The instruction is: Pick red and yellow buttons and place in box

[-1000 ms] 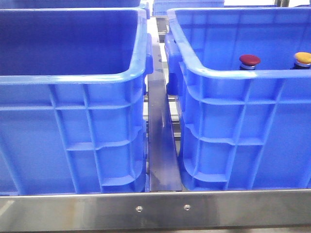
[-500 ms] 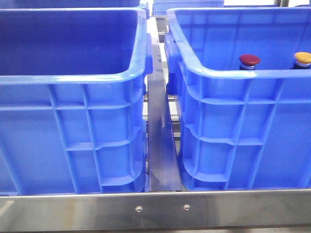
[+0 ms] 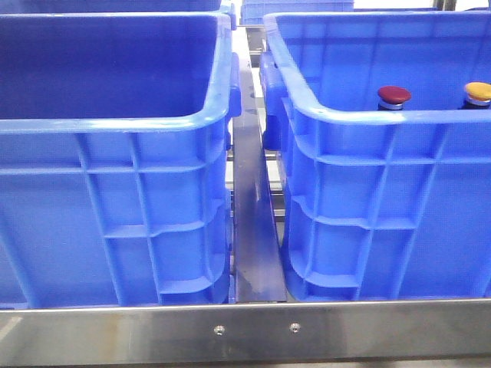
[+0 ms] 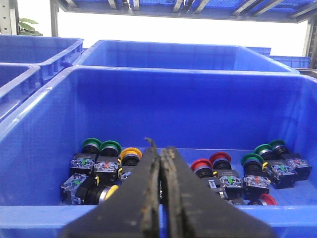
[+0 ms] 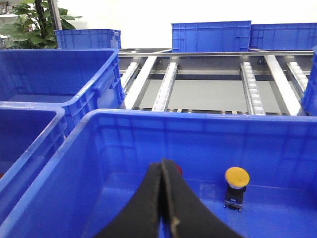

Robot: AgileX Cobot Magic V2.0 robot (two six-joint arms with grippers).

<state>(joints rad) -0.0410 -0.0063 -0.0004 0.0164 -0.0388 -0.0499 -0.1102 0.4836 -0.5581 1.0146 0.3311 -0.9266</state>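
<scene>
Two big blue crates side by side in the front view, a left crate (image 3: 115, 192) and the box (image 3: 383, 199) on the right, parted by a narrow steel divider (image 3: 253, 230) and fronted by a steel rail (image 3: 245, 331) with two screws. Ribbed grid walls and thick rounded rims on both. No arm or gripper anywhere in that view.

Inside the box, just above its near rim: the red button (image 3: 393, 96) and, off to its right near the picture's edge, the yellow button (image 3: 478, 93), standing apart, caps up, silver collars just showing.

From the right wrist camera: right gripper (image 5: 164, 198) over the near wall of the box (image 5: 198, 134), its black fingers pressed together with nothing between them. Yellow button (image 5: 237, 179) upright on the crate floor on its dark body, beside the fingers and clear of them. Only a sliver of the red button (image 5: 177, 170) peeking out at the fingertips; touching or not, cannot tell. Beyond the box, steel roller tracks (image 5: 250, 84), more blue crates, a green plant (image 5: 29, 25).

From the left wrist camera: left gripper (image 4: 159, 178) likewise closed and empty, fingers edge to edge, above the rim of the left crate (image 4: 49, 129). On that crate's floor, a scatter of push buttons (image 4: 233, 173) with green, red and yellow caps, some upright, some tipped over.
</scene>
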